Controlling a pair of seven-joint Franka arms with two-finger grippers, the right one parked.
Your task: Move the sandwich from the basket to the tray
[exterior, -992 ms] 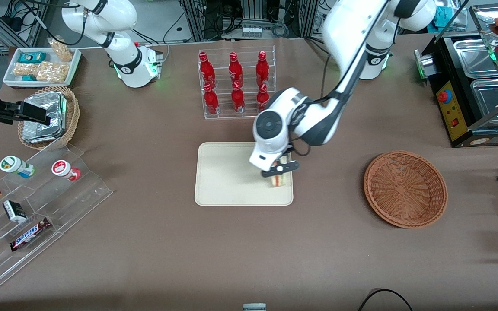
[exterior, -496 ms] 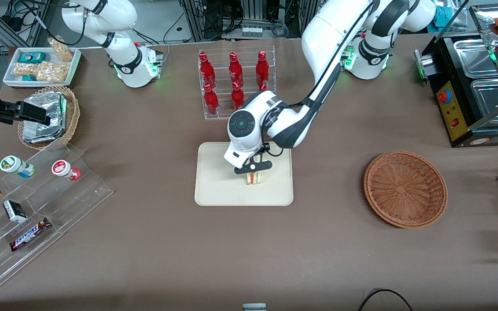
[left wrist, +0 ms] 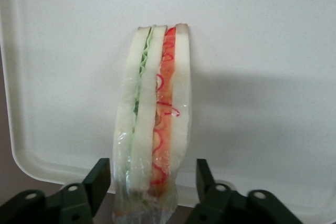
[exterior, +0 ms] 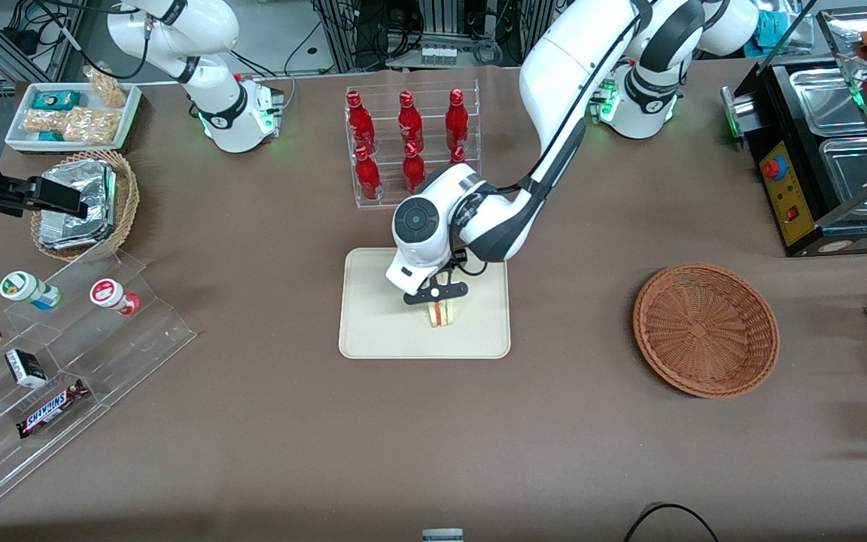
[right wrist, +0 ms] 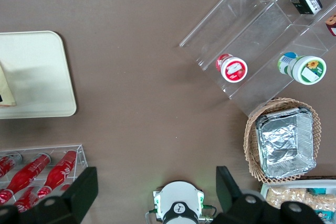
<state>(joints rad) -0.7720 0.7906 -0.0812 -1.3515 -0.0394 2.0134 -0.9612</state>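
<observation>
Triangular white-bread sandwich [exterior: 442,313] with red, orange and green filling stands on edge on the flat cream rectangular tray [exterior: 373,331]. Round reddish-brown wicker basket [exterior: 706,328] lies toward the working arm's end.

Six red bottles [exterior: 406,143], one sandwich [exterior: 442,312]

Black gripper [left wrist: 152,187] over the cream-beige tray [exterior: 373,331]. Between its fingers [left wrist: 100,179], the sandwich [left wrist: 152,124]: pale white bread, green stripe, red and orange squiggles. Off toward the working arm's end, the reddish-brown woven basket [exterior: 706,329]. Brown table [exterior: 433,436] all round.
</observation>
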